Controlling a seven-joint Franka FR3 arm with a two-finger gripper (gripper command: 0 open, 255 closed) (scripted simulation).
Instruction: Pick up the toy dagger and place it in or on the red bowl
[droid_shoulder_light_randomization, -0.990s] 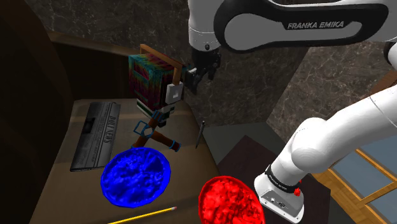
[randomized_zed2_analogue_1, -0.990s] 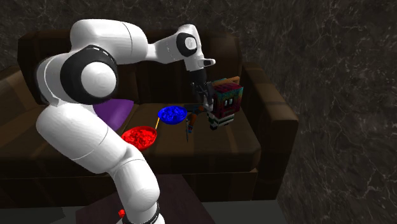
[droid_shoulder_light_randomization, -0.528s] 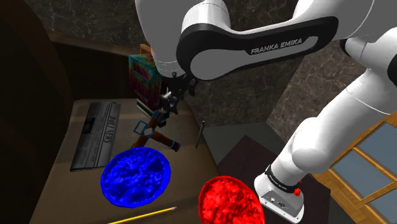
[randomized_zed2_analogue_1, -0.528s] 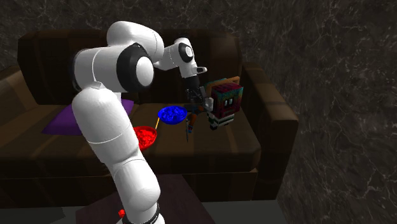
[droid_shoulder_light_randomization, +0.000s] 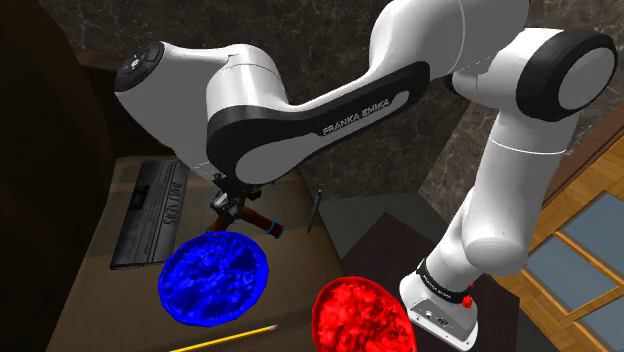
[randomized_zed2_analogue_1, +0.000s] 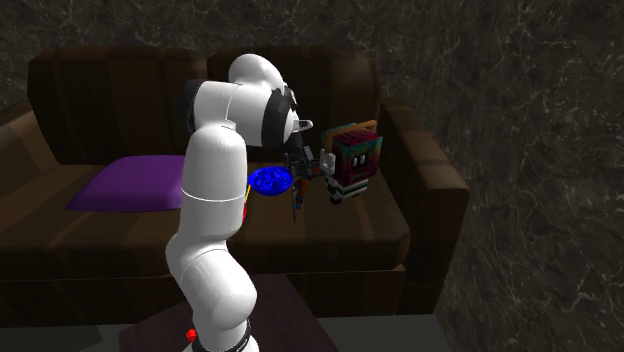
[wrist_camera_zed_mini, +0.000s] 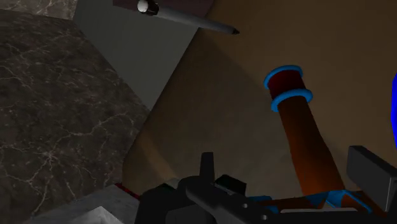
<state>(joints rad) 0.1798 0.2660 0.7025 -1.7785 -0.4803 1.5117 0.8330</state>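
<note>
The toy dagger (droid_shoulder_light_randomization: 262, 221) is brown with blue rings and blue fittings. It lies on the tan sofa seat (droid_shoulder_light_randomization: 100, 290), just beyond the blue bowl (droid_shoulder_light_randomization: 213, 278). My gripper (droid_shoulder_light_randomization: 230, 200) is low over the dagger's far end. In the wrist view the dagger's brown shaft (wrist_camera_zed_mini: 299, 133) runs between my gripper's (wrist_camera_zed_mini: 289, 175) black fingers (wrist_camera_zed_mini: 372, 177), which stand apart and do not touch it, so the gripper is open. The red bowl (droid_shoulder_light_randomization: 360, 315) sits near the seat's front edge, beside the stand. In the second exterior view the gripper (randomized_zed2_analogue_1: 303, 166) hangs beside the blue bowl (randomized_zed2_analogue_1: 270, 180).
A grey newspaper (droid_shoulder_light_randomization: 150, 212) lies at the shoulder view's left. A yellow pencil (droid_shoulder_light_randomization: 235, 335) lies by the blue bowl, and a dark pen (droid_shoulder_light_randomization: 315, 208) near the seat's edge. A striped, colourful box toy (randomized_zed2_analogue_1: 355, 160) and a purple cushion (randomized_zed2_analogue_1: 125, 185) rest on the sofa.
The arm has swung across and down. The gripper has dropped from beside the colourful box toy to the dagger. The dagger and the bowls have not moved.
</note>
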